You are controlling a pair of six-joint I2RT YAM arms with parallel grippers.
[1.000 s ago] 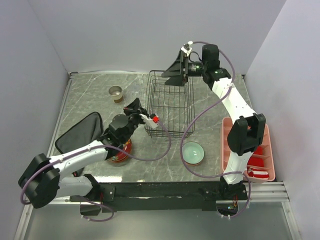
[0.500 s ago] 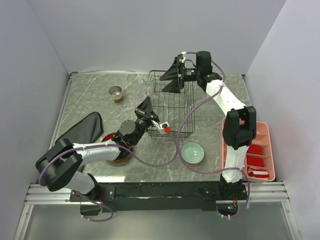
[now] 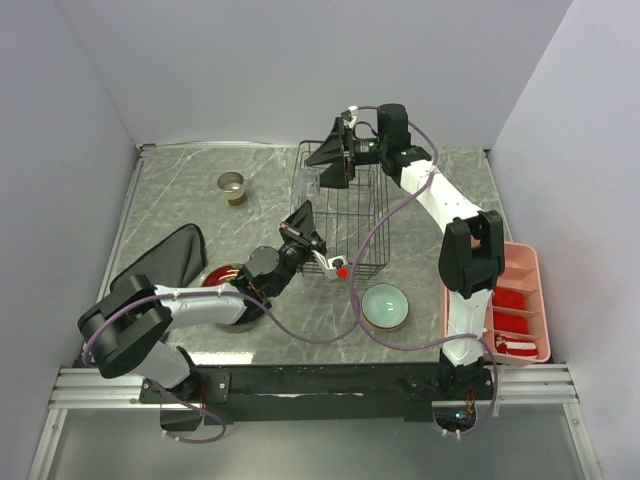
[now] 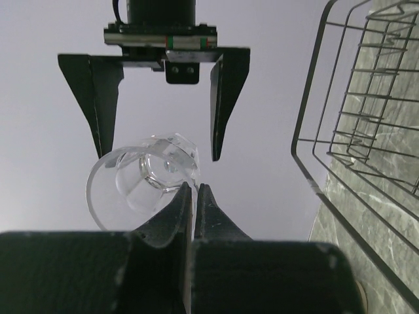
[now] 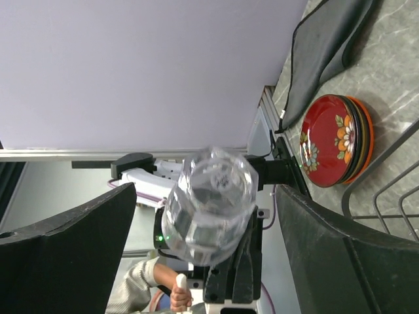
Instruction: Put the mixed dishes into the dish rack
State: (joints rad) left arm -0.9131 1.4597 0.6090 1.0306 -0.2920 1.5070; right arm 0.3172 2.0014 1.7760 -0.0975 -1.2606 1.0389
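My left gripper [image 4: 194, 187] is shut on the rim of a clear glass [image 4: 145, 175] and holds it up in the air by the left rear corner of the dish rack [image 3: 345, 215]. My right gripper [image 5: 206, 190] is open, with its fingers on either side of the glass [image 5: 209, 203] and not touching it. In the top view the glass [image 3: 308, 182] sits between my left gripper [image 3: 304, 208] and my right gripper [image 3: 317, 172]. The red floral bowl [image 5: 330, 140] rests on an orange-rimmed plate. The mint bowl [image 3: 386, 305] and the tan cup [image 3: 232, 186] stand on the table.
A black cloth [image 3: 165, 262] lies at the left. A pink compartment tray [image 3: 530, 300] stands at the right edge. The wire rack [image 4: 353, 131] stands close to the right of the glass. The walls enclose the table on three sides.
My left gripper has swung right with the glass toward the rack's rear corner. My right gripper has moved left until its open fingers flank the glass.
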